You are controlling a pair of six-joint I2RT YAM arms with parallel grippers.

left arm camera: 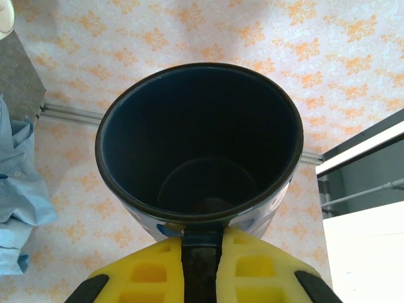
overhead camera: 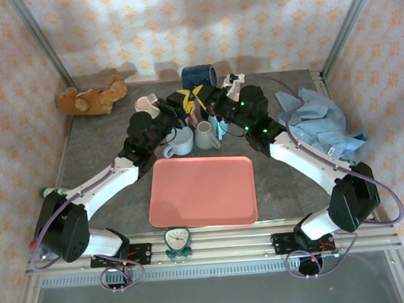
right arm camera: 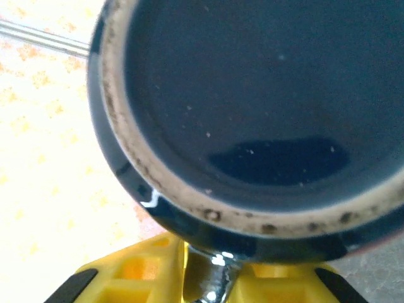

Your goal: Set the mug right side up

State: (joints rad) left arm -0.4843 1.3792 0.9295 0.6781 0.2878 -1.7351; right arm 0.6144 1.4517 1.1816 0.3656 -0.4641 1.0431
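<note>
Obs.: dark blue mug [overhead camera: 198, 76] is held off the counter [overhead camera: 90, 142] at the back centre, between the two wrists. It is neither upside down nor upright. The axis lies roughly level: the left wrist camera looks straight into the open mouth, and the right wrist camera looks at the unglazed foot ring and base.

Left tool [left arm camera: 202, 238]: closed fully on the mug's handle, yellow fingers [left arm camera: 151, 271] tight on either side of it. It carries the mug.

Right tool [right arm camera: 213, 255]: the handle sits between its fingers [right arm camera: 136, 268] too. The view is blurred, so I cannot tell if it grips or only flanks the handle.

Step in hand (judgement): mid-air reorientation, about half done, with both tools at the one handle.

Next move calls for: the right tool backing clear of the handle without dragging it. The left wrist then rolls until the mouth faces up. Lower the base flat onto bare counter, away from the pale mugs [overhead camera: 179, 143] crowded just in front. The pink tray [overhead camera: 202, 191] is another option.
</note>
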